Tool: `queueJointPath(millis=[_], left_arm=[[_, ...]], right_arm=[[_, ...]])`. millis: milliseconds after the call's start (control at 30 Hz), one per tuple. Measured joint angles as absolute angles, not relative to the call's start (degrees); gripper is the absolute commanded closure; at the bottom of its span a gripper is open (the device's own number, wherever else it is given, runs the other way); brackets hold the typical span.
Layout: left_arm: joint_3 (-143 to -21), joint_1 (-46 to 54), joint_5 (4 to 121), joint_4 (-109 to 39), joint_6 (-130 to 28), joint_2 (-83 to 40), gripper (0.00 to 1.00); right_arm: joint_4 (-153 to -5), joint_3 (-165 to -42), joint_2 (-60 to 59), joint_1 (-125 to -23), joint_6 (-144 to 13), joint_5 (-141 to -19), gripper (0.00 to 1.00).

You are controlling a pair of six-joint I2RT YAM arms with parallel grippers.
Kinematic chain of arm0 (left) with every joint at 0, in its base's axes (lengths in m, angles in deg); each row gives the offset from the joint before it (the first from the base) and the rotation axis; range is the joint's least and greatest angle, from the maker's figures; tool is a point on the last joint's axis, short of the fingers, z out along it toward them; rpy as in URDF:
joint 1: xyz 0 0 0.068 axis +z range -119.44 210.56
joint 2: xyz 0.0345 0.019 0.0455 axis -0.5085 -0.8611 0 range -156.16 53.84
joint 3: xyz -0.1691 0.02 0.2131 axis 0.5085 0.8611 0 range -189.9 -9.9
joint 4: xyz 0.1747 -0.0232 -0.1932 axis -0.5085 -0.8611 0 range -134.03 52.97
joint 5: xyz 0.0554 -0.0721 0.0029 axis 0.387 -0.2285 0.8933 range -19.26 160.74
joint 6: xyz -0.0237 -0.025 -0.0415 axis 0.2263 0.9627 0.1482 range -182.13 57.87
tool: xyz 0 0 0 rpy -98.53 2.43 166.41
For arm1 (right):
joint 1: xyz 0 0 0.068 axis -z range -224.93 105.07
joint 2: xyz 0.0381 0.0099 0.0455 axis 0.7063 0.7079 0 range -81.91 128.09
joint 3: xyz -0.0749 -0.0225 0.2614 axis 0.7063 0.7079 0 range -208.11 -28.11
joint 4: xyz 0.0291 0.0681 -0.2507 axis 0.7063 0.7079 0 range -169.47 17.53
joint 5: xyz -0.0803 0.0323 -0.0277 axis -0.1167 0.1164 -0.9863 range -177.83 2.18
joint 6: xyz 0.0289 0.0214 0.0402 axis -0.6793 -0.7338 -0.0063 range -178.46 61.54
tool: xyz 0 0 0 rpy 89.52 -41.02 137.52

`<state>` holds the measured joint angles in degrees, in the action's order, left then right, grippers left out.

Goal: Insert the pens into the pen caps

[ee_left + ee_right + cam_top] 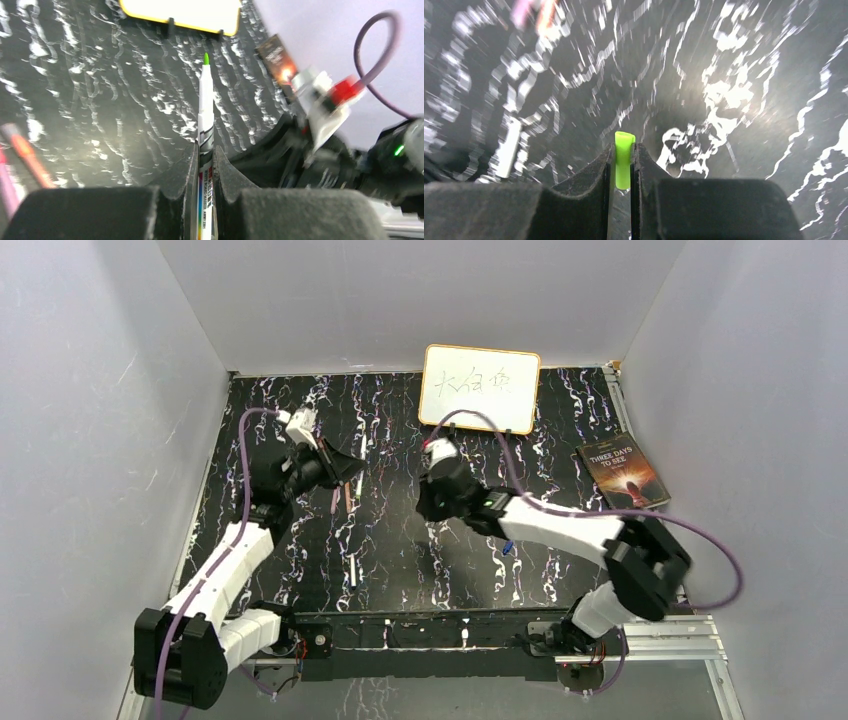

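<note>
My left gripper (204,152) is shut on a white pen (205,105) with a green tip that points away toward the whiteboard. In the top view this gripper (348,469) is held above the table's left half. My right gripper (623,150) is shut on a bright green cap (623,159) with its open end pointing outward. In the top view it (428,502) hangs over the table's middle, a short way right of the left gripper. A pink pen (335,499) and an orange-red pen (347,496) lie side by side below the left gripper. Another white pen (352,570) lies nearer the front.
A small blue cap (508,548) lies beside the right forearm. A whiteboard (480,387) stands at the back. A book (622,475) lies at the right edge. White walls close in the black marbled table (400,560) on three sides.
</note>
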<state>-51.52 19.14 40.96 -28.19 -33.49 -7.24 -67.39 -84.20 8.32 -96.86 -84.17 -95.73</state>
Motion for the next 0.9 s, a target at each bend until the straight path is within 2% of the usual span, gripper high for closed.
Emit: queueJointPath(millis=[200, 500, 667, 900], left_arm=[[-38.0, 18.1, 38.5, -5.7, -19.2, -3.7, 1.00], [-36.1, 10.0, 37.4, 16.3, -11.9, -3.5, 1.00], [-36.1, 4.1, 36.9, 22.9, -11.5, -7.2, 1.00], [-36.4, 1.8, 37.2, 23.4, -12.9, -8.1, 1.00]], right_arm=[[-84.0, -76.4, -7.0, -86.9, -88.7, -89.6, 1.00], [-107.7, -72.4, -10.2, -79.8, -99.2, -77.4, 1.00], [-121.4, -72.2, -9.9, -77.8, -107.2, -72.8, 1.00], [-134.2, -72.2, -8.6, -77.0, -114.1, -69.9, 1.00]])
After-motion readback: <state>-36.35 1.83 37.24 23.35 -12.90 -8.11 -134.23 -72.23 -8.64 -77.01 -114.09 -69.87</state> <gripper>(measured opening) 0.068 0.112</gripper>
